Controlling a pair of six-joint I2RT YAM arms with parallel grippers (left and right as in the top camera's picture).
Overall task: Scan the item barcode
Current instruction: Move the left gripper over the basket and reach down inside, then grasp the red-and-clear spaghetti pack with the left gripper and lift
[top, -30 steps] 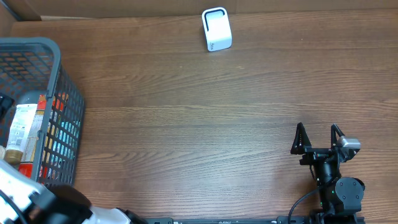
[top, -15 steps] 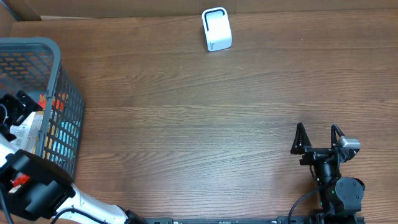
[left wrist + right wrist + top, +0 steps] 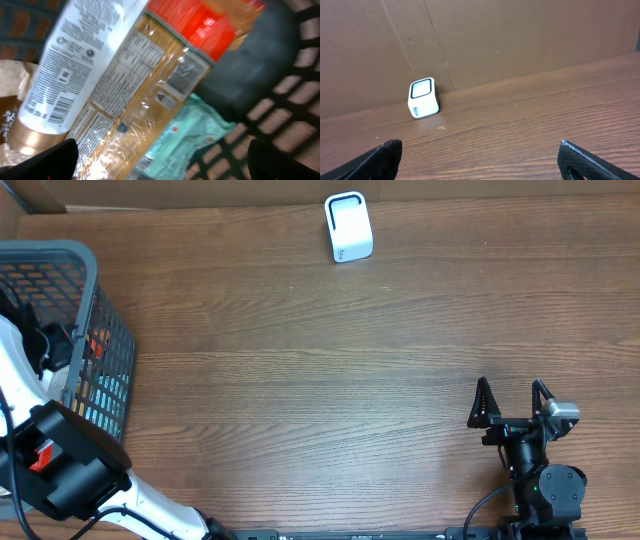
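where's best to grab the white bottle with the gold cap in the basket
Probably grip the white bottle across its middle, coming down from above: it lies on its side beside the clear-wrapped pack, so its rounded body faces up.

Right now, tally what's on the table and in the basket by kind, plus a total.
Basket: 1
Scanner: 1
Bottle: 1
Clear-wrapped pack: 1
Green pouch: 1
Brown packet, edge only: 1
Total: 6 in view; the basket may hide more.
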